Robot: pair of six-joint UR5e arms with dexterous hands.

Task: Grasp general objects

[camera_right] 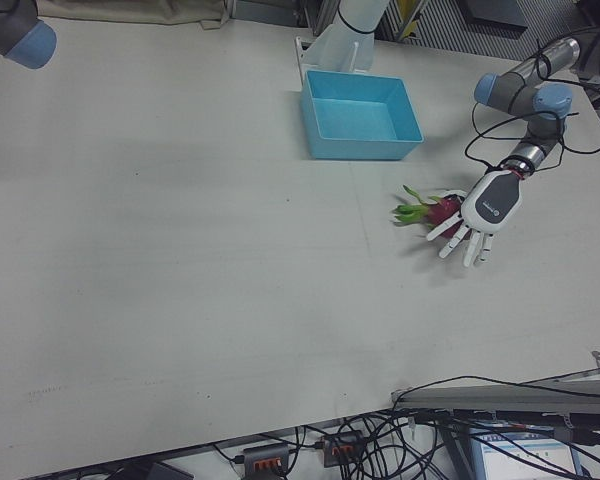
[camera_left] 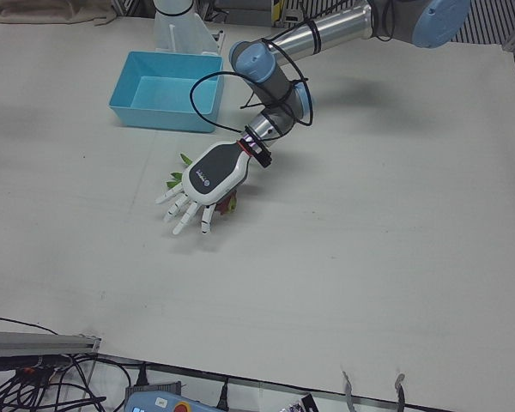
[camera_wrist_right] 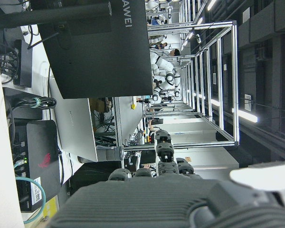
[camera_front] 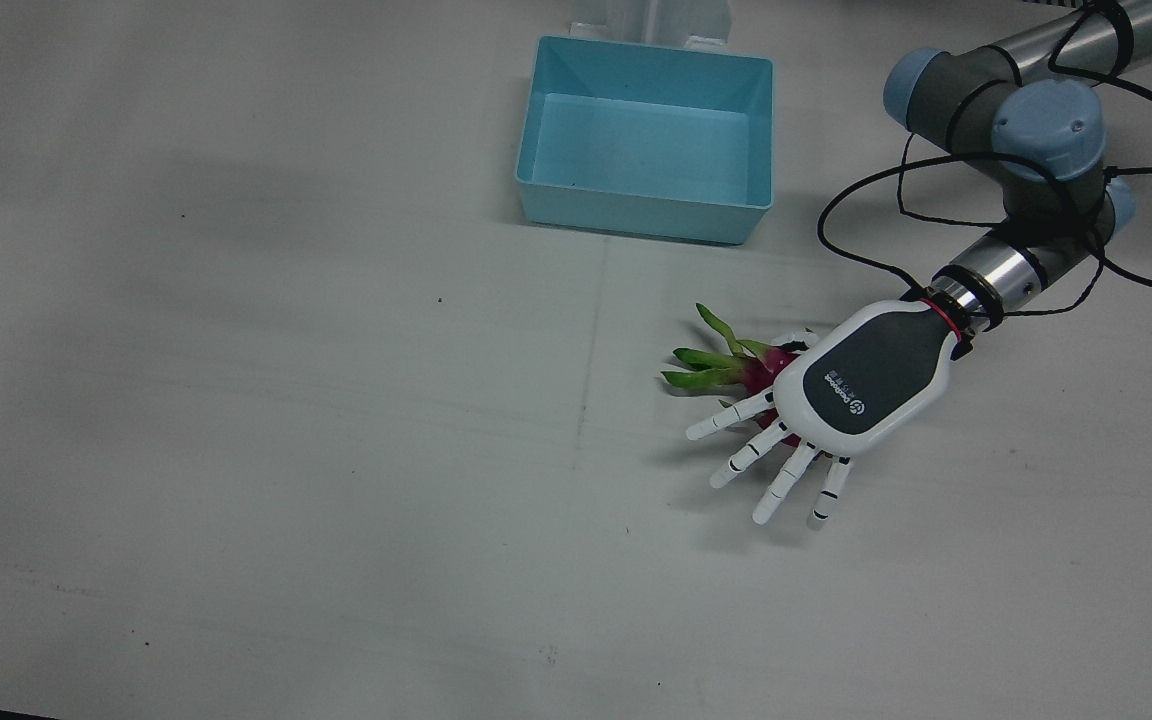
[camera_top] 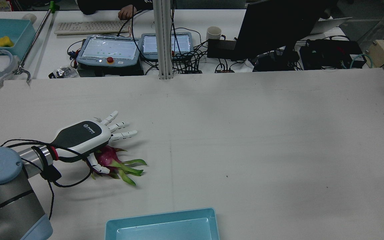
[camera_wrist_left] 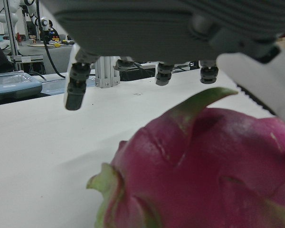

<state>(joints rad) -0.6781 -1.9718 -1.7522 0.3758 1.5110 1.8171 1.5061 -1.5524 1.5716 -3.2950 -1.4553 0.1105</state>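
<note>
Here the left robot hand (camera_front: 861, 385) hangs palm-down directly over a dragon fruit (camera_front: 751, 370) that lies on the white worktop (camera_front: 286, 450), its fingers (camera_front: 781, 490) spread and stretched out straight, so it is open and holding nothing. In the front view the dark-backed palm covers most of the pink body of the fruit, and only the green leafy scales stick out to the view's left, toward the middle of the worktop. The rear view shows the same left robot hand (camera_top: 85, 135) above the dragon fruit (camera_top: 110, 160), with the thumb (camera_top: 95, 164) curving down along the fruit's near side; whether it touches the skin cannot be told from there. The left hand view looks out from under the palm: the dragon fruit (camera_wrist_left: 204, 171) fills the lower part of the picture, very close, and the fingertips (camera_wrist_left: 76, 92) hang in the air beyond it, clear of the fruit. A light blue bin (camera_front: 646, 140) stands on the worktop near the robot's base, apart from the fruit and with nothing in it. The right robot hand (camera_wrist_right: 171, 199) shows only in its own camera, which faces a dark monitor (camera_wrist_right: 95, 42) and racks beyond the worktop; its fingers are hard to read there, but it is open.
</note>
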